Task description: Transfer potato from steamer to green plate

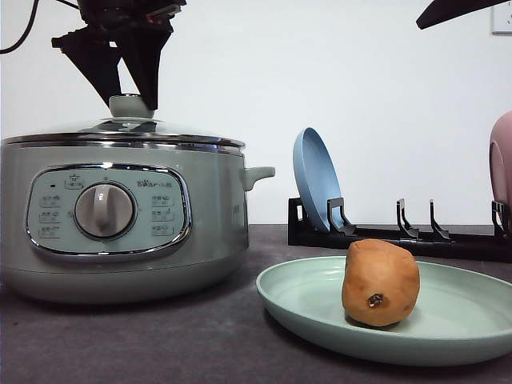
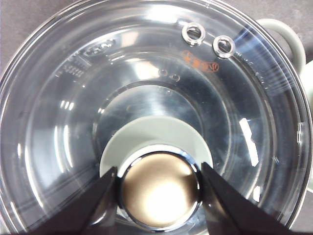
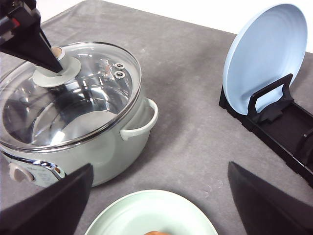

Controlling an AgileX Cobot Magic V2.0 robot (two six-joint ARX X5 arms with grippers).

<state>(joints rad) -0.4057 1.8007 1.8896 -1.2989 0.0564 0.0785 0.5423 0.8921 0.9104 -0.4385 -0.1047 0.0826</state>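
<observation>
The potato (image 1: 381, 282) stands on the green plate (image 1: 320, 312) at the front right, dark spot facing me. The steamer (image 1: 120, 216) sits at the left with its glass lid (image 1: 120, 128) resting on it. My left gripper (image 1: 132, 100) comes down from above, its fingers against both sides of the lid's knob (image 2: 159, 193). In the right wrist view the steamer (image 3: 98, 161), left gripper (image 3: 51, 61) and green plate (image 3: 146, 210) lie below, with a sliver of potato (image 3: 155, 233) at the frame's edge. My right gripper (image 3: 160, 167) hangs open and empty high above the plate.
A black dish rack (image 1: 400, 236) stands behind the green plate, holding an upright blue plate (image 1: 314, 180) and a pink plate (image 1: 502, 160) at the far right. The steamer's side handle (image 1: 260, 174) points toward the rack. Grey table (image 3: 195, 122) lies between steamer and rack.
</observation>
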